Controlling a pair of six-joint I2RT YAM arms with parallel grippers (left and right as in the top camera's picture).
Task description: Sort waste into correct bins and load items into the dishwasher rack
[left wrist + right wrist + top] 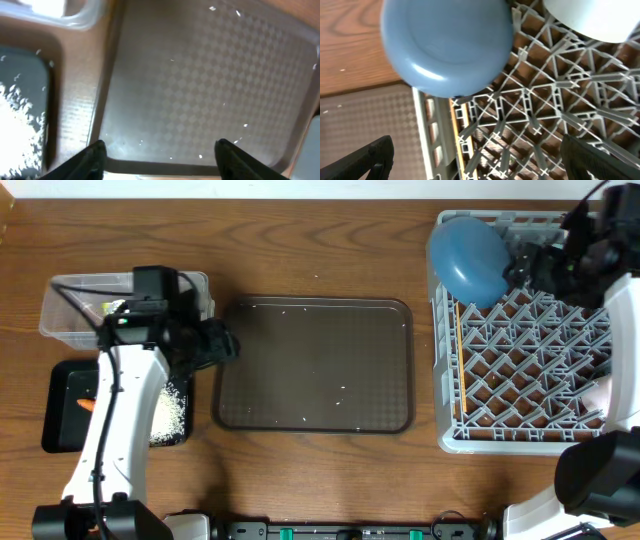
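The grey dishwasher rack (520, 380) stands at the right. A wide blue bowl (468, 252) (447, 45) lies upside down in its far left corner. Beside it sits a white bowl (590, 17). Wooden chopsticks (461, 365) (457, 117) lie along the rack's left side. My right gripper (525, 270) (477, 162) hovers open and empty over the rack next to the blue bowl. My left gripper (222, 345) (162, 160) is open and empty above the brown tray's left edge. The black tray (60, 420) (20, 70) holds rice (170, 412) (15, 120) and a carrot (88, 402). The clear tub (60, 305) (85, 17) shows a yellow-green wrapper (108, 308).
A large dark-brown serving tray (315, 365) (210, 80) with a few stray rice grains lies mid-table. My left arm crosses over the black tray and the tub. My right arm covers the rack's far right corner.
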